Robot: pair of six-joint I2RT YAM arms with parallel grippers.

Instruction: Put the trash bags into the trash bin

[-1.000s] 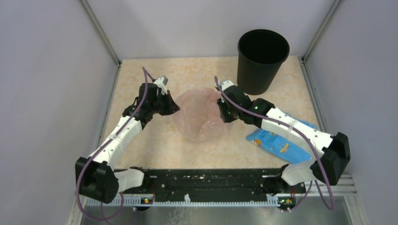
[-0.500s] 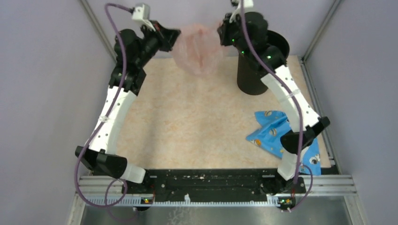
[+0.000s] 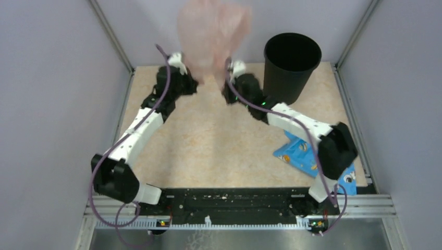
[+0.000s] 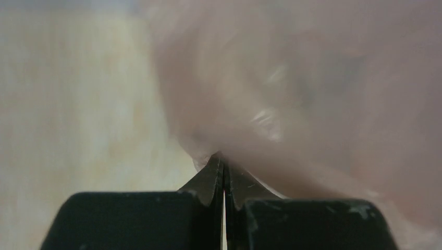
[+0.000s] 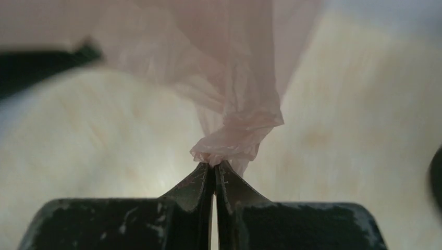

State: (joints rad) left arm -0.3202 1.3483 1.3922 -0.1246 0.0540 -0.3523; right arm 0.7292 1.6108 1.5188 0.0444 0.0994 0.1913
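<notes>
Pale lilac walls (image 3: 47, 78) — metal corner posts (image 3: 110, 35) — beige marbled tabletop (image 3: 219, 140).

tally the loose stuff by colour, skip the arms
pink: 1, the trash bag
black: 1, the trash bin
blue: 1, a printed packet, partly hidden
total: 3

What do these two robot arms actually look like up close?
The left arm and right arm have white links, bulky black joints and a purple cable along each. Their fingers are black wedges tapering to thin, scuffed tips.
</notes>
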